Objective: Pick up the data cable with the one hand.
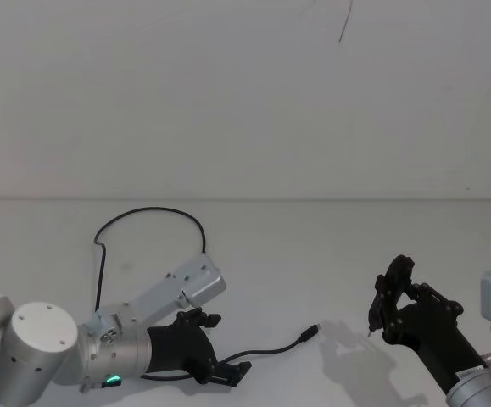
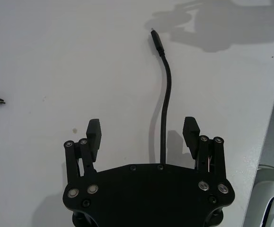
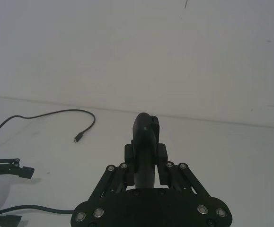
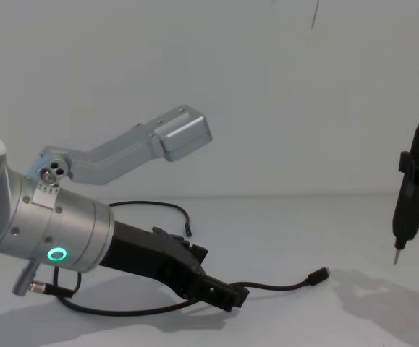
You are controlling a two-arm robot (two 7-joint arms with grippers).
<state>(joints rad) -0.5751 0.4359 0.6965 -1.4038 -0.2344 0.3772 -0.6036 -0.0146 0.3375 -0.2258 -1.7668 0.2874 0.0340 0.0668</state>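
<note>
Head view: my left gripper (image 1: 228, 345) sits at the bottom, left of centre, low over the table (image 1: 330, 254). The data cable (image 1: 266, 348) comes out from between its fingers toward a small plug just right of it. The rest of the cord loops up and back, left of centre. My right gripper (image 1: 395, 284), at lower right, is closed round a black pen-like tool (image 1: 376, 312) and stands well apart from the cord.

Left wrist view: my fingers (image 2: 95, 133) are spread wide and hold nothing. The data cable (image 2: 166, 94) runs up the middle of the frame between them, nearer the right-hand pad, to its plug near the top.

Right wrist view: the cable's plug lies left of centre, and the tool (image 3: 145, 137) is clamped between my right fingers.

Chest view: the cord lies flat on the table from my left gripper (image 4: 216, 275) to the plug right of centre.

I judge it light, limp and thin. It will droop, and it could slide out of a loose pinch. I would close squarely on the straight stretch between the pads, back from the plug.
</note>
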